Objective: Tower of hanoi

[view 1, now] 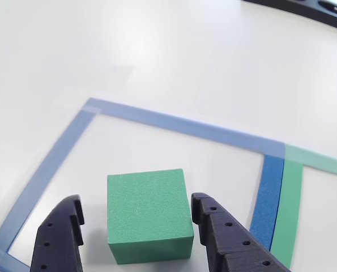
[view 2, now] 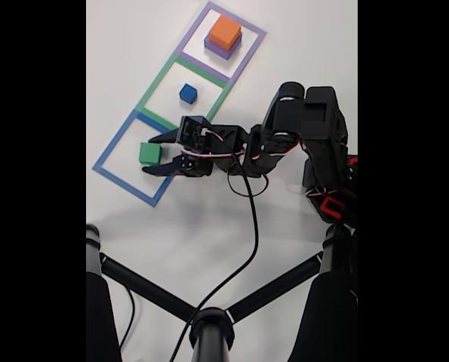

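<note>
Fingers [view 1: 137, 226] spread open, one dark prong either side of the green cube [view 1: 148, 212], small gap on both sides, no contact visible. Fixed view same: fingers [view 2: 152, 154] bracket the green cube [view 2: 149, 153] from the right. Cube sits flat on the white tabletop [view 1: 157, 62], inside the blue tape square [view 1: 174, 122], near its middle in the fixed view [view 2: 121, 143].

Other view: right edge of the blue square runs just beside a green tape strip [view 1: 287, 209], the two strips touching along their length. Black strip with round holes [view 1: 321, 8] at the top right corner, well apart from the cube.

Fixed view: three tape squares in a diagonal row. Middle green square [view 2: 164, 75] holds the small dark blue cube [view 2: 188, 93], alone. Far purple square [view 2: 250, 53] holds the purple cube [view 2: 218, 50] with the orange cube [view 2: 225, 31] stacked on top. Black arm [view 2: 307, 124] reaches in from the right, cable [view 2: 253, 226] trailing down. Black tripod-like legs [view 2: 209, 320] at the bottom of the view.
</note>
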### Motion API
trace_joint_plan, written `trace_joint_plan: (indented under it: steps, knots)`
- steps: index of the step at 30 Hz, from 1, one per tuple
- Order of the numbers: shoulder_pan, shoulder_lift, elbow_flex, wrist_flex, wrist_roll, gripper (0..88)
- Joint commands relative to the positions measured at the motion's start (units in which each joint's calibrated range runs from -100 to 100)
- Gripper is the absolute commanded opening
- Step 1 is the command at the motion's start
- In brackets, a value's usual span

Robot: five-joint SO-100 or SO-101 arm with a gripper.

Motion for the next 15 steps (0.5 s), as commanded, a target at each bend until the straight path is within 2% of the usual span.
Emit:
trace_joint_plan:
  steps: [1, 4, 10, 15]
  knots:
    - [0.48, -2.23, -1.25, -1.31, 1.38, 22.7]
    - [1.01, -5.99, -0.62, 0.96, 1.38, 22.7]
    - [2.61, -19.54, 3.11, 12.21, 1.38, 21.3]
    - [4.06, -34.20, 9.29, 22.97, 1.38, 8.5]
